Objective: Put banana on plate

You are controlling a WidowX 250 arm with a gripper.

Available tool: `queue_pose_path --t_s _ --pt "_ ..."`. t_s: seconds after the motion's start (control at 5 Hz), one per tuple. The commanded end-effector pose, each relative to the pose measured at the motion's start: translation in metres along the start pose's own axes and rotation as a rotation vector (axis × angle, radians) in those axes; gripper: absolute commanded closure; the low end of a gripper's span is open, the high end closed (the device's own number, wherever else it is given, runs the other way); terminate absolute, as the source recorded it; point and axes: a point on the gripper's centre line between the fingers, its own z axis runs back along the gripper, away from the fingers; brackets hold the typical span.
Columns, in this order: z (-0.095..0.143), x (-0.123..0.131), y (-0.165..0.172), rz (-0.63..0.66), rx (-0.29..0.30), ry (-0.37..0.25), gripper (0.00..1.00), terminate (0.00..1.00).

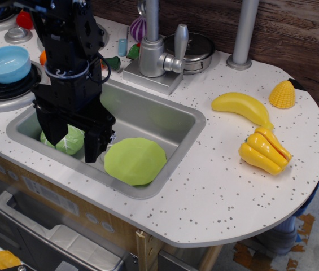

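Your pincer (71, 148) hung open and empty over the sink, astride the cabbage toy (69, 141). The plate (135, 161) lay just beside it; the banana (243, 106) sat well apart on the table (215, 186), so you had reaching to do.

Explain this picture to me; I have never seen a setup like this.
One camera looks down from the front at a toy kitchen counter. The black machine is a robot arm; its gripper, two open fingers, hangs over the sink and holds nothing. In the sink lie a green plate and a cabbage toy under the gripper. On the counter to the right lie the banana, a corn piece and a ridged yellow-orange toy. A blue bowl sits on the stove at left, a faucet behind the sink.
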Motion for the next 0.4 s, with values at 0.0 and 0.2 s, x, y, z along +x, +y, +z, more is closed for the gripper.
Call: queue_pose_path --t_s 0.0,0.2 --pt "0.000 0.000 0.000 0.000 0.000 0.000 0.00 0.00" --pt "0.018 0.031 -0.018 0.150 -0.027 0.022 0.00 0.00"
